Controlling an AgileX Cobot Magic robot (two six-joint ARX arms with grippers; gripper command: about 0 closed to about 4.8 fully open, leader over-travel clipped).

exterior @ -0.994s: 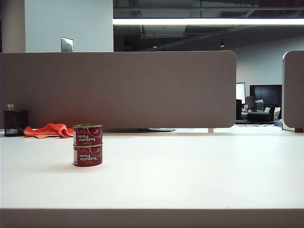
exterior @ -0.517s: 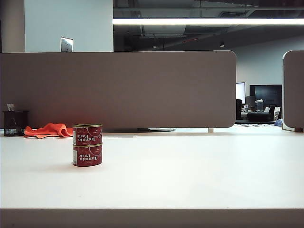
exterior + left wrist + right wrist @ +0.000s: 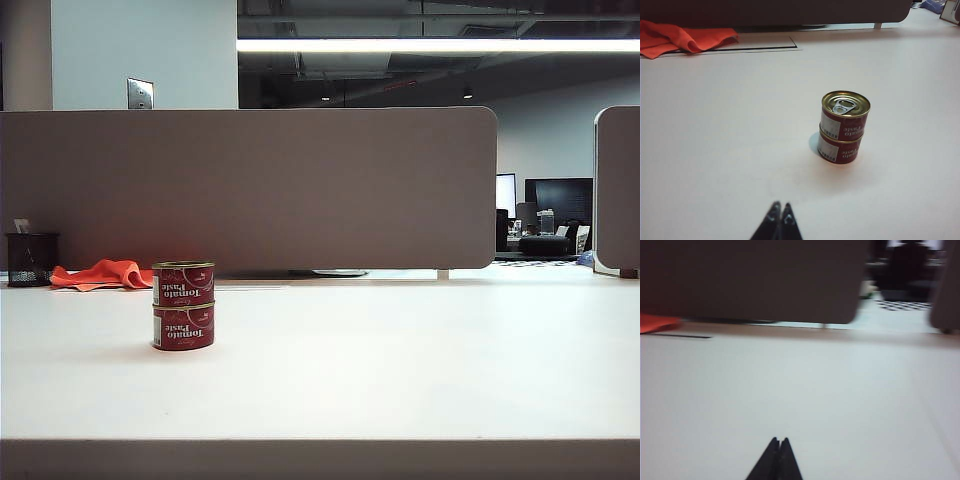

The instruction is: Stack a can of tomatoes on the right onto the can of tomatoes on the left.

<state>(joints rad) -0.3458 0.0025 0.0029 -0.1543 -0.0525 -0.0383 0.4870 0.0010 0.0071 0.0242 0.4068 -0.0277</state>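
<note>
Showing white table point(image 3: 400, 360) | grey partition point(image 3: 300, 190) | L gripper point(image 3: 780, 210), R gripper point(image 3: 779, 442) closed

Neither arm shows in the exterior view. The left gripper point(image 3: 780, 214) and the right gripper point(image 3: 778, 447) each appear only as dark fingertips pressed together, the rest cut off by the picture's edge. The right wrist view is blurred throughout; a scrap of orange cloth point(image 3: 655, 322) at the table's point(image 3: 800, 400) far edge is cropped. The pen holder point(image 3: 31, 259) holds something too small to identify, perhaps a card.
</note>
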